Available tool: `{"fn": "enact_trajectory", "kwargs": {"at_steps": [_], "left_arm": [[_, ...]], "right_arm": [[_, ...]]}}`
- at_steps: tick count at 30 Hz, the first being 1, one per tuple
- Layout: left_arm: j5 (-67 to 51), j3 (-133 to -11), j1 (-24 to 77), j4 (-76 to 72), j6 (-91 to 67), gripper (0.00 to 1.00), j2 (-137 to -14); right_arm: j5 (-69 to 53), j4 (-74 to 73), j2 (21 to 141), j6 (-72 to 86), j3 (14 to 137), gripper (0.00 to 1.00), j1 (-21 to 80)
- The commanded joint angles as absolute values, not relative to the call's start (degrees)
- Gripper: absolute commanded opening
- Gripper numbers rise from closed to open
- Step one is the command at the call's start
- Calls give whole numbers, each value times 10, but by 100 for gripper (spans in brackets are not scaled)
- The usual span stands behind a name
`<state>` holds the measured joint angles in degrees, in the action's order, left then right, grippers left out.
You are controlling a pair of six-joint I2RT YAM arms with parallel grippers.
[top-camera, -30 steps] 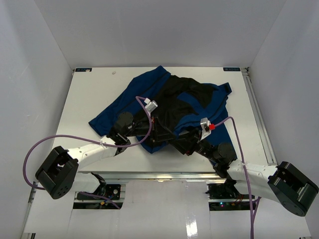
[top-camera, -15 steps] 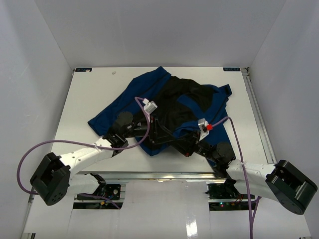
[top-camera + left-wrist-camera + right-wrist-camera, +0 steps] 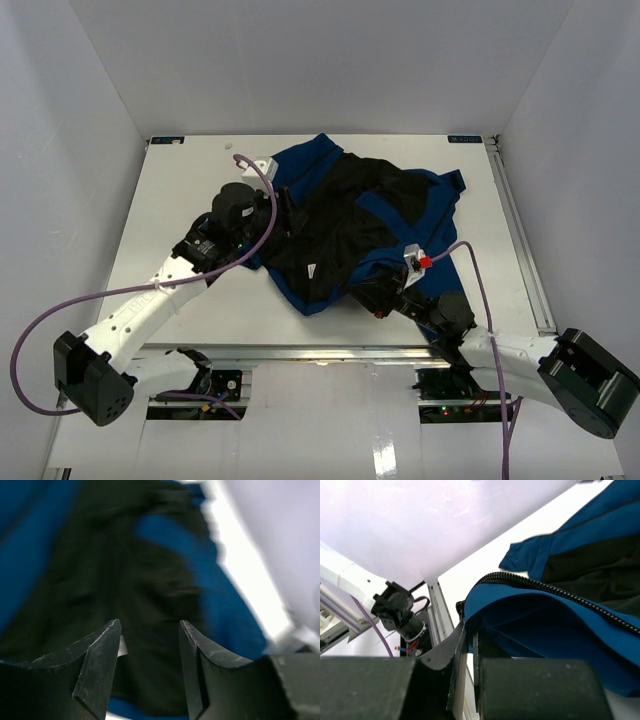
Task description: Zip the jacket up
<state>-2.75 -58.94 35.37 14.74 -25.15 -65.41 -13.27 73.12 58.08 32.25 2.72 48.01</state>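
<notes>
The royal-blue jacket [image 3: 345,220] lies crumpled and open on the white table, its black lining facing up. My left gripper [image 3: 283,215] is open at the jacket's left edge; in the left wrist view its fingers [image 3: 150,645] hover apart over the black lining [image 3: 150,595], holding nothing. My right gripper [image 3: 372,298] is at the jacket's near hem. In the right wrist view its jaws [image 3: 470,645] are shut on the blue hem edge [image 3: 485,605] beside the black zipper teeth [image 3: 560,592].
White enclosure walls surround the table [image 3: 190,200]. A metal rail [image 3: 520,240] runs along the table's right edge. Purple cables trail from both arms. A small white tag [image 3: 312,271] shows on the lining.
</notes>
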Motion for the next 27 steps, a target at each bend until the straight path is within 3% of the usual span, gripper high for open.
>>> {"fn": "enact_trajectory", "kwargs": {"at_steps": [1, 6, 10, 22, 27], "left_arm": [[74, -582, 266, 244, -247, 62, -666], [-9, -582, 136, 215, -262, 62, -723], [-32, -573, 93, 189, -267, 58, -778], [17, -513, 82, 125, -280, 53, -811], [30, -477, 78, 76, -283, 55, -837]], "right_arm": [[-79, 701, 520, 300, -55, 8, 480], [-53, 648, 456, 291, -65, 8, 477], [-56, 627, 415, 294, -70, 8, 477], [-78, 624, 401, 298, -69, 8, 475], [-74, 621, 399, 297, -68, 8, 475]]}}
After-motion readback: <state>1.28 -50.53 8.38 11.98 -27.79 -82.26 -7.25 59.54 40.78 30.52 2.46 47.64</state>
